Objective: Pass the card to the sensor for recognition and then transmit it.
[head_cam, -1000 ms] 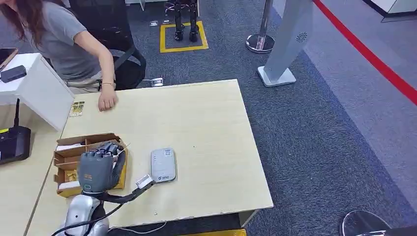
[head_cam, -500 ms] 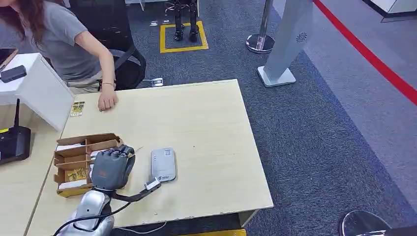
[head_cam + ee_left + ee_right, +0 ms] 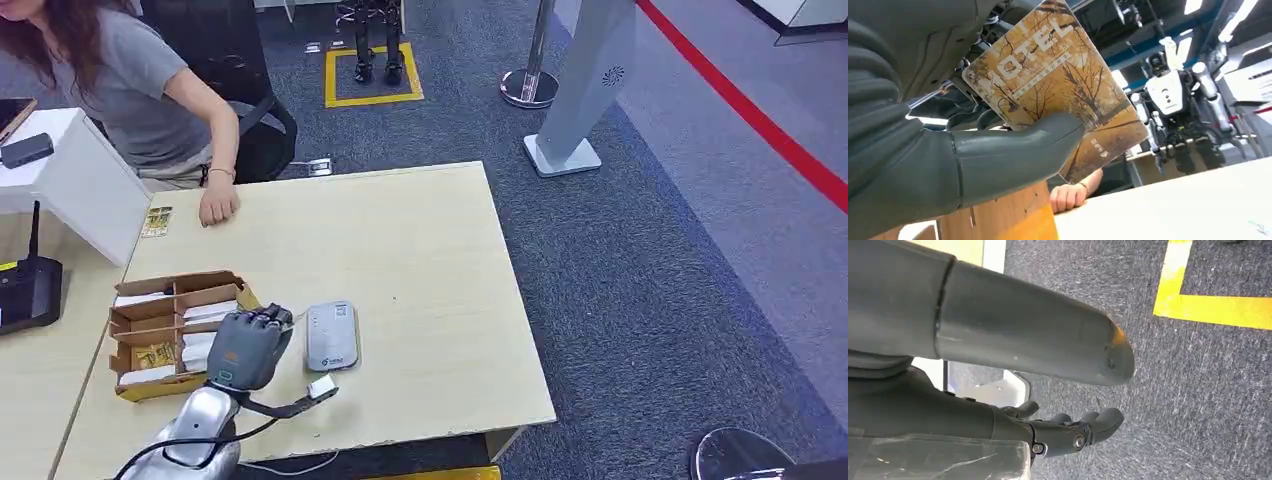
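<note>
the robot's left hand hovers over a pale wooden desk, between a brown cardboard divided box and a flat grey card sensor. its thumb and fingers pinch a golden hotel card printed with trees. the right hand hangs over grey carpet, fingers apart, holding nothing. a person's hand rests on the desk's far edge.

The head view looks down on the surface from high up. The left wrist view sits close above that same surface; the right wrist view faces the floor.
</note>
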